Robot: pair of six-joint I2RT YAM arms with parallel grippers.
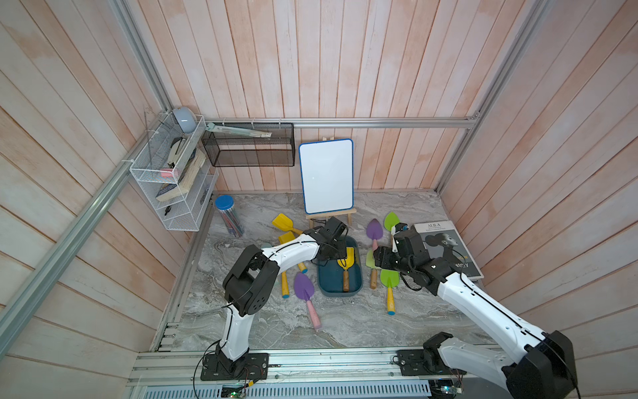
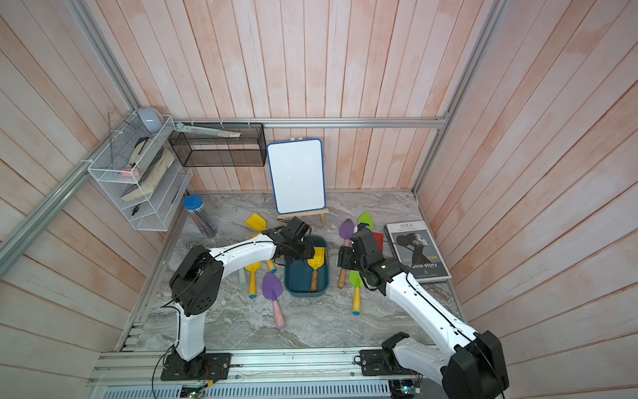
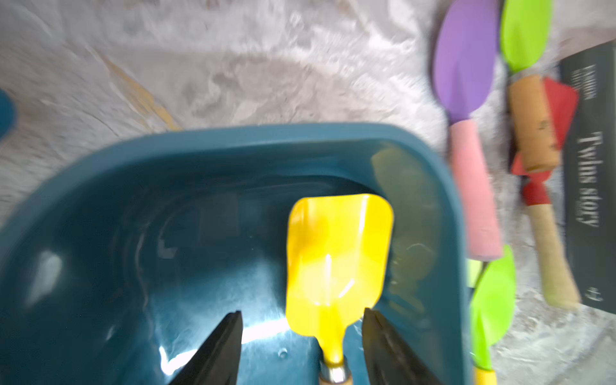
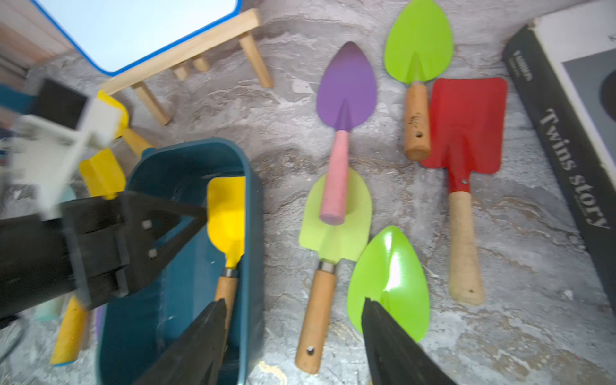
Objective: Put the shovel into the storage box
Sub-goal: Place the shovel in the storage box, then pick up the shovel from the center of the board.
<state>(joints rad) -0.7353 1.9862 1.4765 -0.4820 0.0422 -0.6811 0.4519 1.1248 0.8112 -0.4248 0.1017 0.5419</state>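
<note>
1. The left hand [image 3: 302, 311] hung over the storage box [image 3: 200, 156] with its jaws spread well apart, gripping nothing.
2. The yellow shovel [image 3: 336, 260] lay inside the storage box, directly below that hand. Its metal neck sat between the two fingers, nearer one of them, and its blade reached out past the fingertips.
3. Blur hid whether the nearer finger touched the shovel.
4. In both top views the shovel lay lengthwise along the wall of the box that faced the right hand, with its wooden handle pointing back toward the arm bases.
5. The right hand [image 4: 294, 300] hovered above the bench [image 4: 516, 333], jaws wide and empty.
6. The storage box lay below one of its fingers, and the blade of a bright green shovel [image 4: 390, 280] lay below the other.
7. Under the gap between those fingers lay the wooden handle of a pale green shovel [image 4: 336, 226]. The pink handle of a purple shovel [image 4: 346, 86] rested across its blade.
8. Farther out past the right hand's fingertips lay a red shovel [image 4: 466, 123], with a book [image 4: 573, 150] beside it.
</note>
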